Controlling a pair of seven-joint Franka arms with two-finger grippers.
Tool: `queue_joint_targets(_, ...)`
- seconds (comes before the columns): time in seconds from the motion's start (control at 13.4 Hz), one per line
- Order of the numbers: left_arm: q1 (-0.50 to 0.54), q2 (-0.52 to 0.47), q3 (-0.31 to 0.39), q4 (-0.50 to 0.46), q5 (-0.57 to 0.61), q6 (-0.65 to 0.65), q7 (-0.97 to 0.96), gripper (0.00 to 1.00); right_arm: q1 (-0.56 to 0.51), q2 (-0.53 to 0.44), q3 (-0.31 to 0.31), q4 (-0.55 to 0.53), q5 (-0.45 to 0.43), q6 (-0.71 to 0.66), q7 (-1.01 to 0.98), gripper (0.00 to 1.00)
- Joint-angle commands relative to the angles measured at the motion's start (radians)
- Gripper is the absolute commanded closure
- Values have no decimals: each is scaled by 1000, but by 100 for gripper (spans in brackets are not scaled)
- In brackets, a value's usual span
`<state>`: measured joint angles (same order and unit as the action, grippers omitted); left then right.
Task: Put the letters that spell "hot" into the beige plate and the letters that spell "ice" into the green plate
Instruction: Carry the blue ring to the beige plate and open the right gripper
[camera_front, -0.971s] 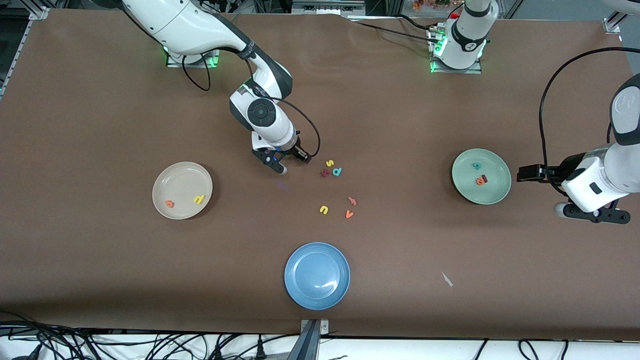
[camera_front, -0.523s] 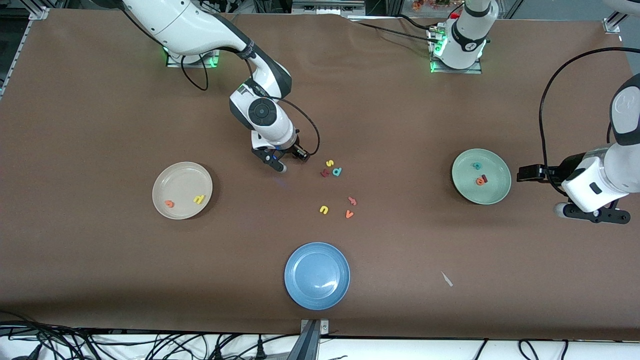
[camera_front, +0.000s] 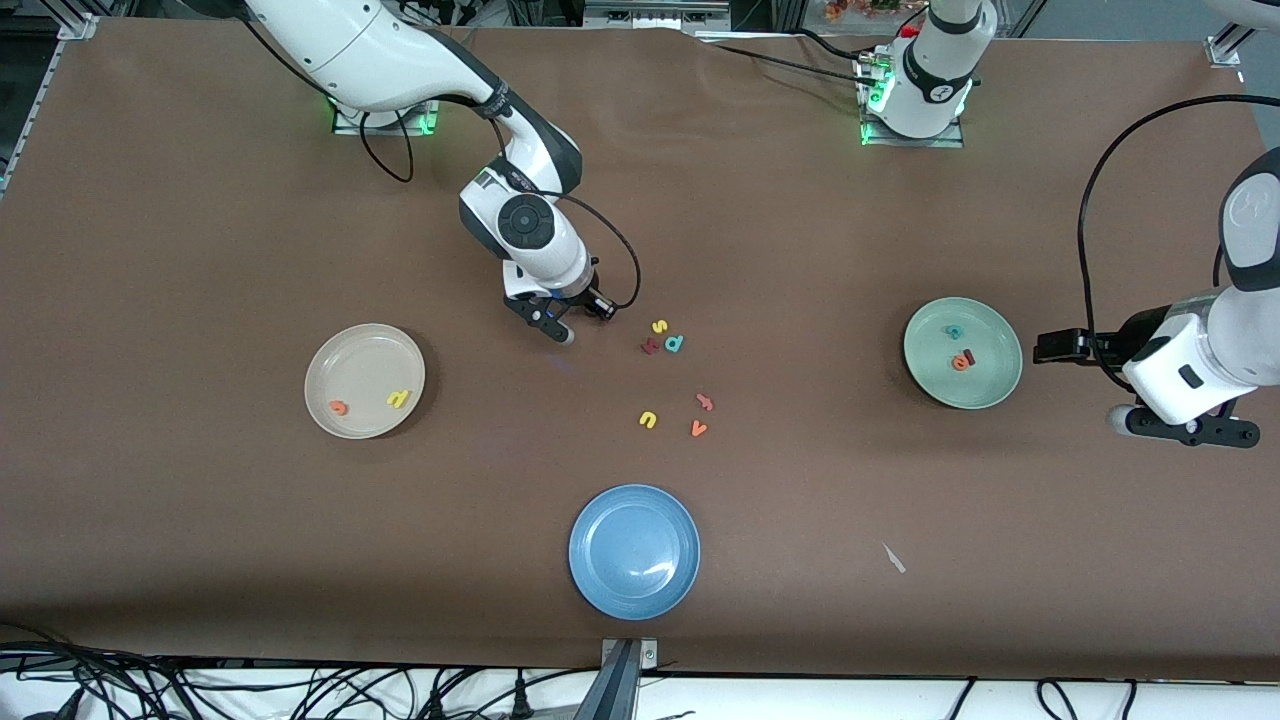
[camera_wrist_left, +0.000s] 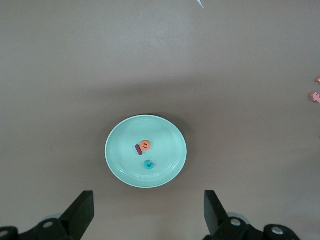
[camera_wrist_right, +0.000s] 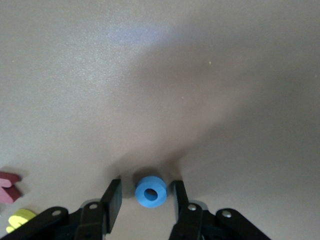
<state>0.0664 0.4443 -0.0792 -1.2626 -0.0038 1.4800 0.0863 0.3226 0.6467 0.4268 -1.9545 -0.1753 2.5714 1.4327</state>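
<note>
My right gripper (camera_front: 560, 332) is down at the table beside the loose letters, open, with its jaws on either side of the blue ring "o" (camera_wrist_right: 151, 191) and a thin gap on each side. The beige plate (camera_front: 360, 355) holds the orange "t" (camera_front: 339, 407) and the yellow "h" (camera_front: 399, 399). In the green plate (camera_front: 990, 385) lie the teal "c" (camera_front: 953, 331), the orange "e" (camera_front: 960, 362) and the dark red "i" (camera_front: 968, 355). My left gripper (camera_front: 1185, 430) waits open beside the green plate (camera_wrist_left: 165, 145), with nothing between its fingers.
Loose letters lie mid-table: a yellow "s" (camera_front: 659, 326), a teal "d" (camera_front: 675, 343), a dark red letter (camera_front: 650, 346), a yellow "u" (camera_front: 648, 419), an orange letter (camera_front: 705, 402) and an orange "v" (camera_front: 698, 428). A blue plate (camera_front: 634, 550) sits near the front edge.
The right gripper has closed partway and sunk slightly. The left arm has not moved.
</note>
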Motion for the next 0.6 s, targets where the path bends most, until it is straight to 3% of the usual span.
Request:
queue_joint_targets(0.0, 0, -9, 6, -11, -13, -1, 24, 3, -7, 2, 6, -24, -38, 30, 23, 69)
queue_joint_targets(0.22, 0, -7, 6, -11, -13, 0, 26, 3, -19, -10, 6, -27, -39, 32, 21, 91)
queue_joint_targets(0.37, 0, -7, 6, -11, -13, 0, 26, 3, -66, -50, 9, -38, -44, 23, 12, 91)
queue_joint_targets(0.52, 0, -7, 6, -11, -10, 0, 26, 3, -199, -113, 97, -40, -46, -78, -32, 91)
